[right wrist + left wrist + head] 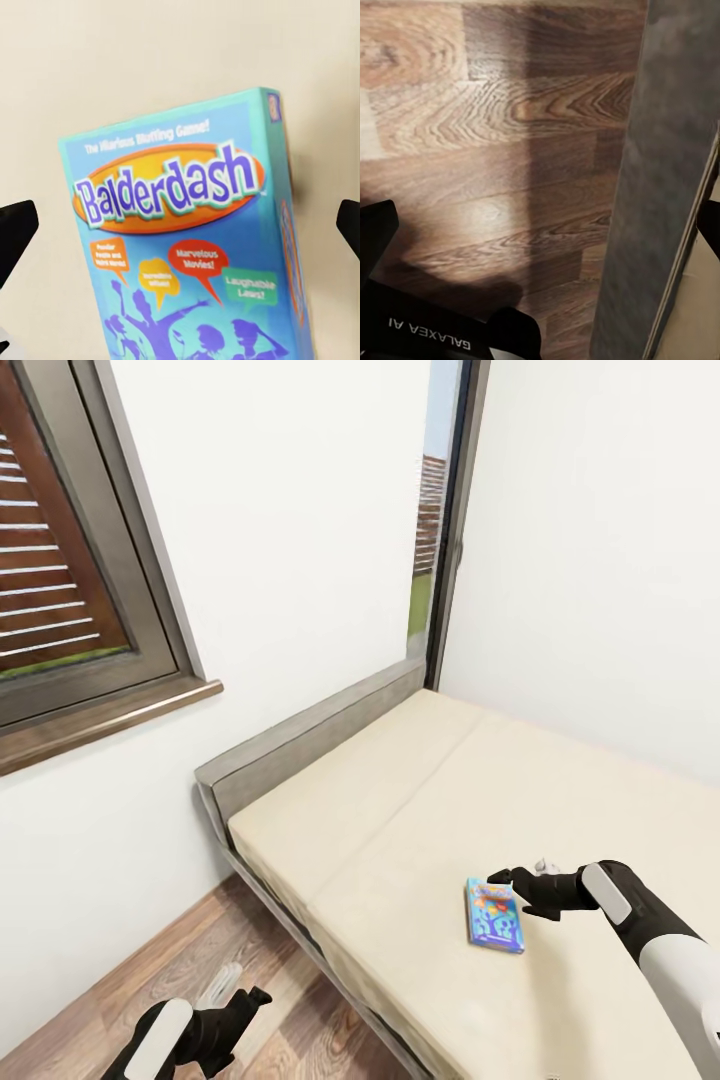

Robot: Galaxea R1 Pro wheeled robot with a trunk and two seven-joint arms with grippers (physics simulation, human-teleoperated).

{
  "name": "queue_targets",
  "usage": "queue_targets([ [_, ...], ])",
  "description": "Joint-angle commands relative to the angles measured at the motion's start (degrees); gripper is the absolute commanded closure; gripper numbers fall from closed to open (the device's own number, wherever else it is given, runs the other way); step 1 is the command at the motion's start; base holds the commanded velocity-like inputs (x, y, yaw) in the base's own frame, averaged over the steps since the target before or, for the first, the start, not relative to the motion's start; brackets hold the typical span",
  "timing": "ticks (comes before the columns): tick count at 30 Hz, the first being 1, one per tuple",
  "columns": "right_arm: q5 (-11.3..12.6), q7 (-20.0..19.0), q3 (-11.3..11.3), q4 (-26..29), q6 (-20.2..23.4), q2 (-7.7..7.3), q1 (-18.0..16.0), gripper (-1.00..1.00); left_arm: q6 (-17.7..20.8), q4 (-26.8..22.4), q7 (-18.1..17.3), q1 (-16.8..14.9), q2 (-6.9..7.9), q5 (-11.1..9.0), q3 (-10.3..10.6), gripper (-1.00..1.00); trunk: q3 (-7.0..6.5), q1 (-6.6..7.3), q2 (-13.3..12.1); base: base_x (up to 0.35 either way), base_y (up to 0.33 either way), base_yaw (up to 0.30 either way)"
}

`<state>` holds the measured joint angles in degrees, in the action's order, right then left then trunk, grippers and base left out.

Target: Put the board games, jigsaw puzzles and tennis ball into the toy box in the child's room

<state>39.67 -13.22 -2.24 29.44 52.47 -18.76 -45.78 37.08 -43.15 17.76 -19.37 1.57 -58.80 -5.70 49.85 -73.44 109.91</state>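
One board game, a blue box with a purple "Balderdash" title, lies flat on the cream mattress of the bed. My right gripper hovers right over the box's far edge. It is open, and in the right wrist view its dark fingertips stand wide on either side of the box without touching it. My left gripper hangs low over the wood floor beside the bed, open and holding nothing.
The bed's grey headboard runs along the white wall under a window. The bed's grey side panel is close to my left gripper, above the plank floor. White walls enclose the bed's far corner.
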Motion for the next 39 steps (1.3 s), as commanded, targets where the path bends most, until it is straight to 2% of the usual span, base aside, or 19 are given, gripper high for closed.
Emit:
queue_targets([
  [1,-0.39,-0.5,-0.23,0.01,0.07,-0.06,-0.05,-1.0,0.19,-0.09,0.52,-0.02,-0.03,-0.61,-0.09,-1.0,0.24,-0.22,0.44,0.0,0.0,0.0],
  [7,-0.39,-0.5,-0.22,0.01,0.08,-0.05,-0.05,-1.0,0.17,-0.09,0.56,-0.02,-0.06,-0.61,-0.11,-1.0,1.31,-1.54,2.85,0.0,0.0,0.0],
  [21,-0.39,-0.5,-0.26,0.08,0.09,-0.03,-0.03,-1.0,0.19,-0.09,0.6,0.0,-0.09,-0.69,-0.15,-1.0,1.31,-1.54,2.85,0.0,0.0,0.013],
  [35,-0.39,-0.5,-0.35,0.09,0.14,0.03,-0.05,-1.0,0.05,-0.09,0.61,0.02,-0.08,-0.51,-0.1,-1.0,1.31,-1.54,2.85,0.0,0.0,0.236],
  [38,-0.39,-0.5,-0.38,0.09,0.16,0.03,-0.06,-1.0,-1.99,-0.08,0.61,0.11,0.15,-0.23,-0.04,-1.0,1.31,-1.54,2.85,0.0,0.0,0.275],
  [39,-0.39,-0.5,-0.38,0.09,0.17,0.04,-0.08,-1.0,-3.74,-0.05,0.61,0.36,0.32,-0.1,0.02,-1.0,1.31,-1.54,2.85,0.0,0.0,0.258],
])
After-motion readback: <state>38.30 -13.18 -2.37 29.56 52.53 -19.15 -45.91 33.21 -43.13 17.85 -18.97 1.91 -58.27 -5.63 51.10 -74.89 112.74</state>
